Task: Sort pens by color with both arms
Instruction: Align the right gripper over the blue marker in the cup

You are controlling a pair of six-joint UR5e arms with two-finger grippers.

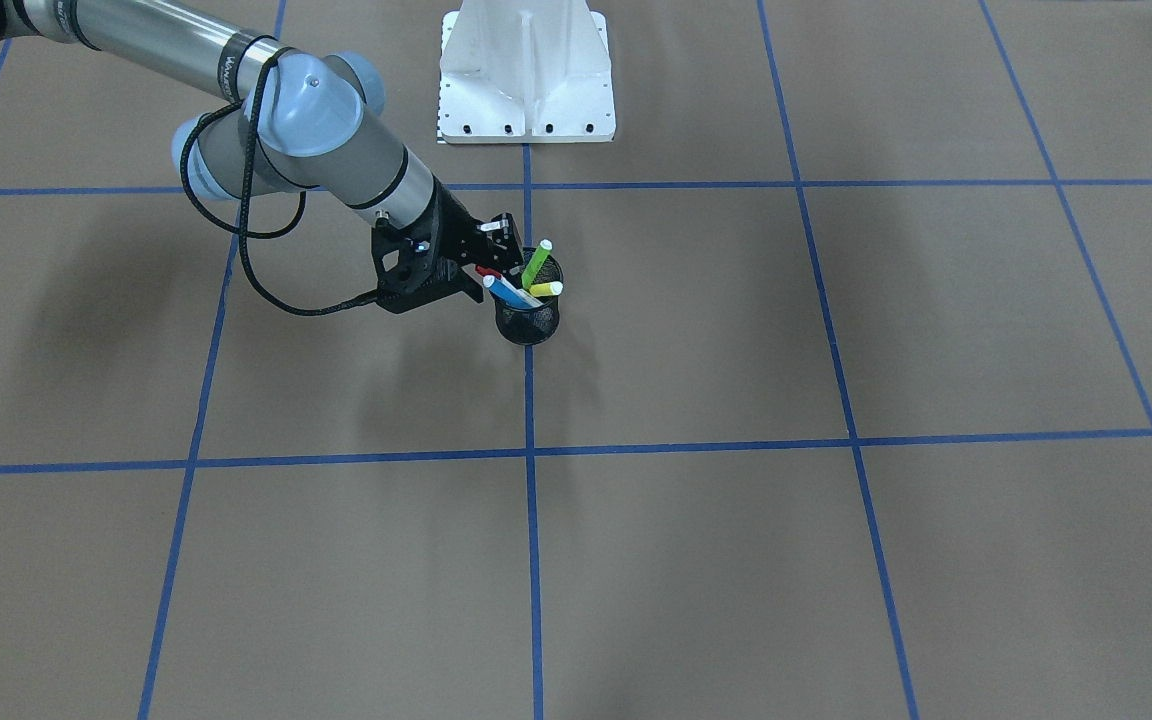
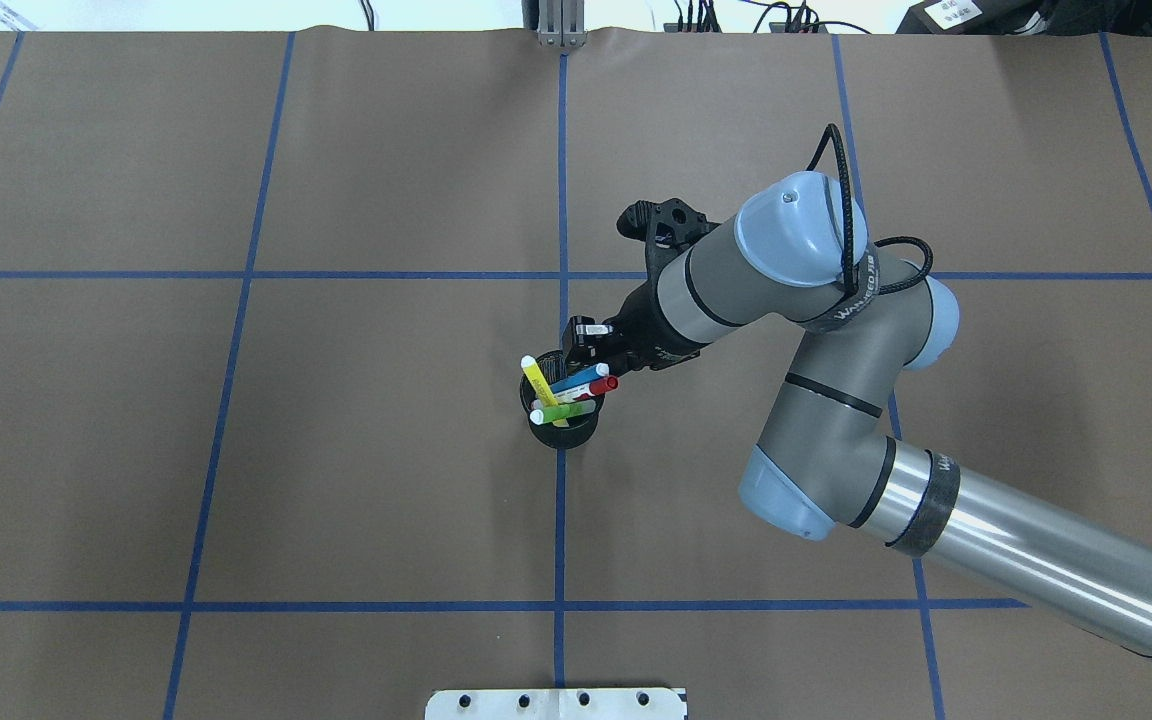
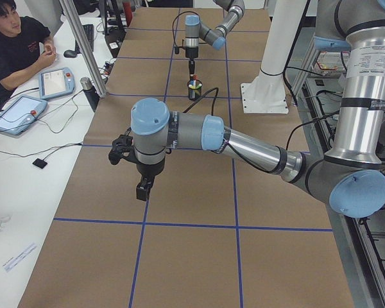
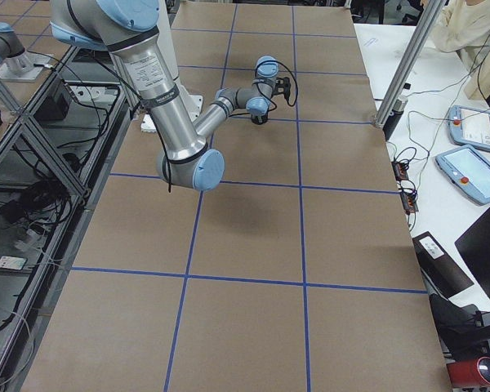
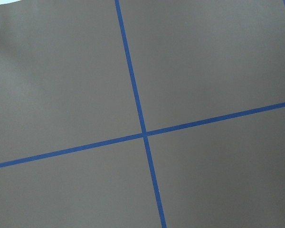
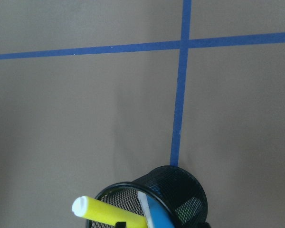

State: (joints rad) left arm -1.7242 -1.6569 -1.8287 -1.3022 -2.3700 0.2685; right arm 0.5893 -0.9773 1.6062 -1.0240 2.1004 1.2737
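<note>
A black mesh cup (image 1: 528,322) (image 2: 564,430) stands on the table's middle tape line and holds all the pens. The green pen (image 1: 537,264) (image 2: 566,410), yellow pen (image 1: 546,290) (image 2: 539,382), blue pen (image 1: 508,292) (image 2: 581,380) and red-capped pen (image 1: 486,271) (image 2: 602,385) stick out of it at angles. My right gripper (image 1: 504,250) (image 2: 576,345) hovers tilted at the cup's rim, right by the red and blue pen tops; its jaws are too dark to read. My left gripper (image 3: 143,190) hangs over bare table far from the cup, state unclear.
Blue tape lines (image 1: 528,450) divide the brown table into squares. The white robot base (image 1: 526,80) (image 2: 556,703) sits behind the cup. In the exterior left view a person (image 3: 13,38) sits at a side desk with tablets (image 3: 54,82).
</note>
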